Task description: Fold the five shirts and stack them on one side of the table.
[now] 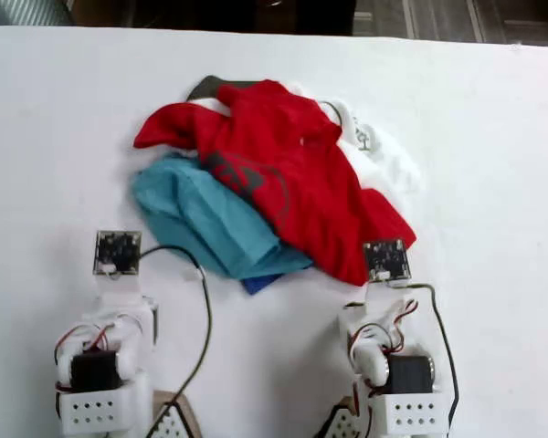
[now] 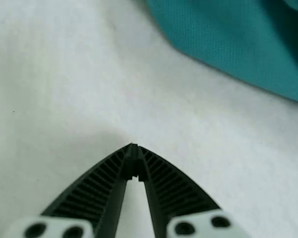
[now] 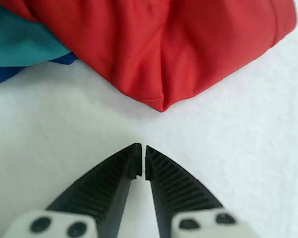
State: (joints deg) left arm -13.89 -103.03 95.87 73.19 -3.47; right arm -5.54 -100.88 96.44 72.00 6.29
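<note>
Left fingers (image 2: 133, 153) and right fingers (image 3: 138, 156) sitting clenched, empty, over bench (image 1: 493, 137); red shirt (image 1: 292, 173) lying atop teal shirt (image 1: 201, 219).

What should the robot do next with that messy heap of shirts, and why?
Probably open the right claw and nudge it forward to the red shirt. The claw is shut over the table, just short of that shirt's edge, and the red shirt lies on top of the teal shirt, so it goes first.

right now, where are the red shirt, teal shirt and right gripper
red shirt (image 1: 288, 169), high view, chest
teal shirt (image 1: 201, 214), high view, middle
right gripper (image 3: 142, 154), right wrist view, between fingertips
</note>
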